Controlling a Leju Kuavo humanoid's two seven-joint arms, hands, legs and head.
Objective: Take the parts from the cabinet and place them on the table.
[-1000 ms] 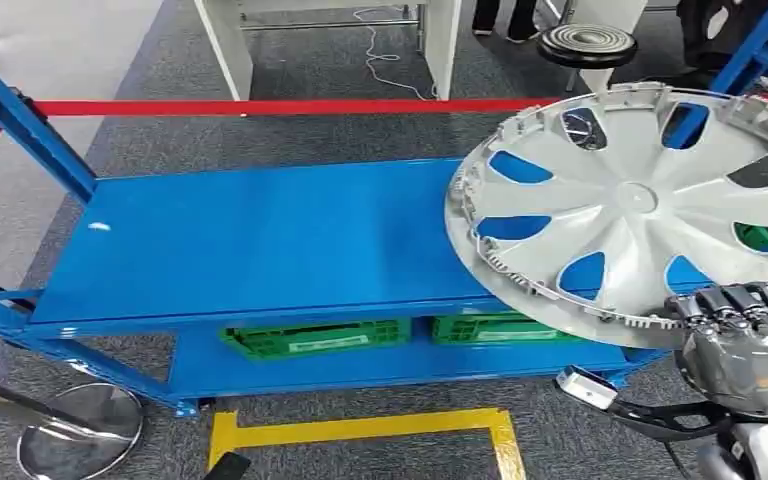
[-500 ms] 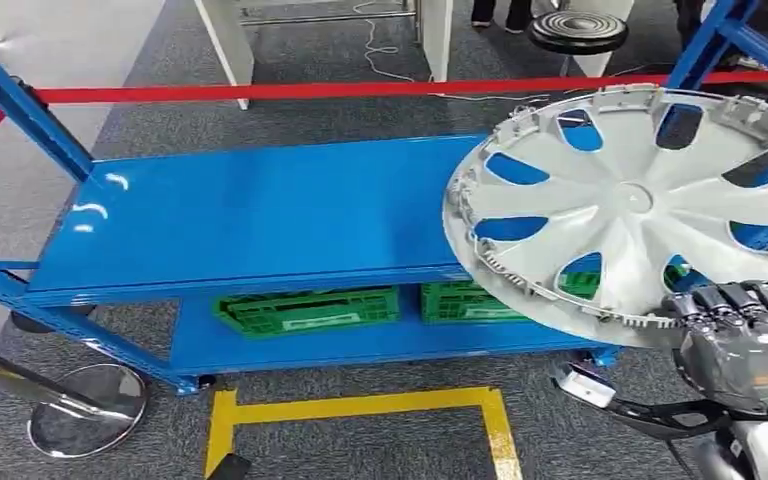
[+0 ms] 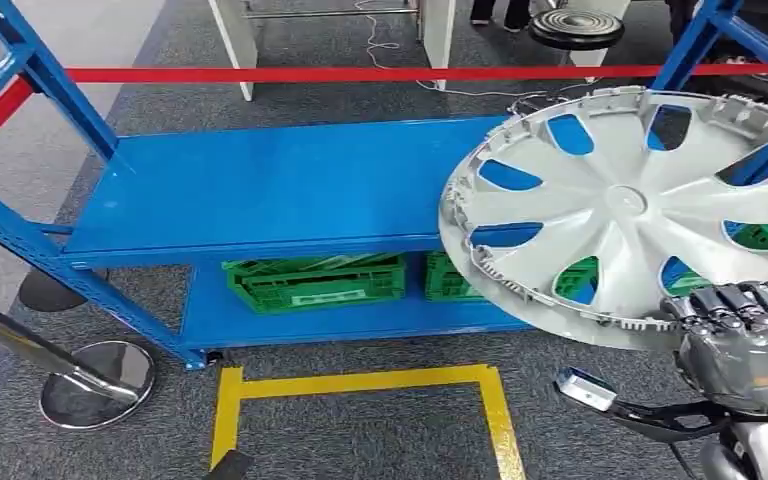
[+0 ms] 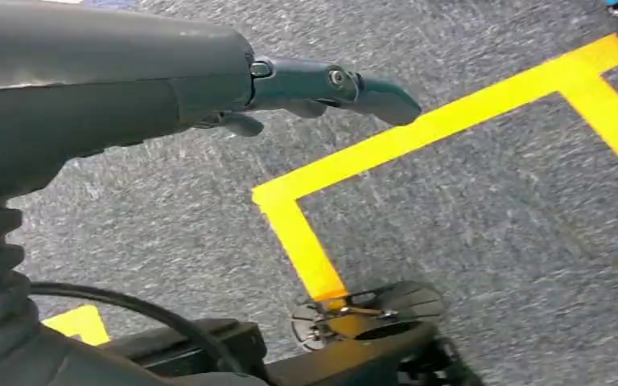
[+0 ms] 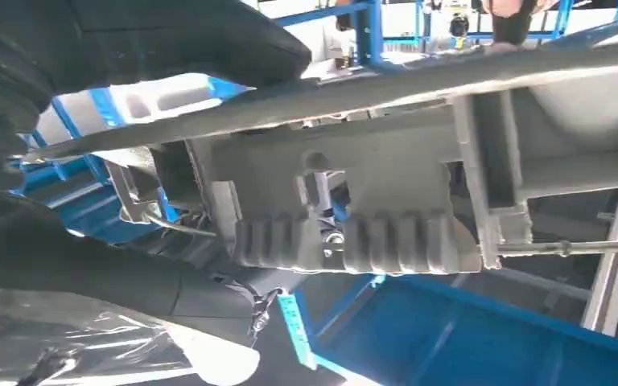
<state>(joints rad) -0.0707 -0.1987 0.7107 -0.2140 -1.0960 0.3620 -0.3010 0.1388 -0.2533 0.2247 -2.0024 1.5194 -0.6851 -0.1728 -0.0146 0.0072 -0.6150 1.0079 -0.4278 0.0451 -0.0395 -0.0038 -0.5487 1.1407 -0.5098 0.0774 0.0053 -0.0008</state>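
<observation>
While your right hand [image 3: 738, 322] is gripping the near rim of the wheel cover [image 3: 628, 205], the disc is hanging tilted above the blue shelf's [image 3: 280, 190] right end, left hand [image 4: 306, 88] dangling empty.

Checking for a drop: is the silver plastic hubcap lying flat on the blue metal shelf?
No, the right hand grips the silver plastic hubcap by its near rim, holding it tilted above the blue metal shelf.

A workshop or test floor: blue steel shelving [image 3: 260, 190], green parts crates [image 3: 315, 281], yellow floor tape [image 3: 360, 382], red barrier belt [image 3: 360, 74] on stanchions.
</observation>
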